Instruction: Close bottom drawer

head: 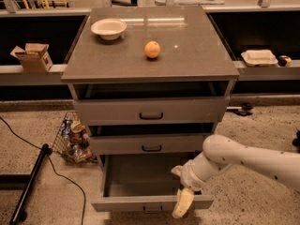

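The bottom drawer of the grey cabinet is pulled out, showing its plain grey tray; its low front panel with a small dark handle faces me. My gripper hangs at the end of the white arm, reaching in from the right. It sits at the right part of the drawer's front panel, its cream fingers pointing down over the panel's edge. The middle drawer and the top drawer above it stand nearly closed.
An orange and a white bowl sit on the cabinet top. A wire basket of items stands on the floor left of the cabinet, with a black pole and cable farther left. Shelves with a cardboard box and a tray flank it.
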You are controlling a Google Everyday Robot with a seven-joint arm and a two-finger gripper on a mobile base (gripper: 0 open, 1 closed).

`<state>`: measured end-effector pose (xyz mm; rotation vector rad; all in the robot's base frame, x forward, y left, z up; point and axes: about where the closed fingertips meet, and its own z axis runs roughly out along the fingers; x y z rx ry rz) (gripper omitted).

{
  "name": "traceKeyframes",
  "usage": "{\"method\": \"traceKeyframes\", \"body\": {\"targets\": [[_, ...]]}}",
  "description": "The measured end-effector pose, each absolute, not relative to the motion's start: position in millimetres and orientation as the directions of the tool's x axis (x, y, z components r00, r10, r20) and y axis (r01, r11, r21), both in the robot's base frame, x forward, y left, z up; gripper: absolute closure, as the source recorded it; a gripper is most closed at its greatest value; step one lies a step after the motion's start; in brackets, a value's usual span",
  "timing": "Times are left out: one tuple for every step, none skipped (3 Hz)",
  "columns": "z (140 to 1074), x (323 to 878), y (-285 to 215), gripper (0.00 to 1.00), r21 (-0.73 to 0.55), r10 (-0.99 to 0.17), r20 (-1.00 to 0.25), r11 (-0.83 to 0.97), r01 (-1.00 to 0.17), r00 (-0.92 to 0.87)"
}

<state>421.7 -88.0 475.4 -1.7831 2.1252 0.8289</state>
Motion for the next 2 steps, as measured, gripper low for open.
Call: {"method": "traceKeyframes", "body": {"targets": [[455.3, 411.0, -83.0, 0.00, 0.304, -0.811, -0.533, 0.081, -0.949, -0.240], [455.2, 410.9, -82.9, 0.00, 0.304, -0.811, -0.533, 0.081, -0.949, -0.240]]}}
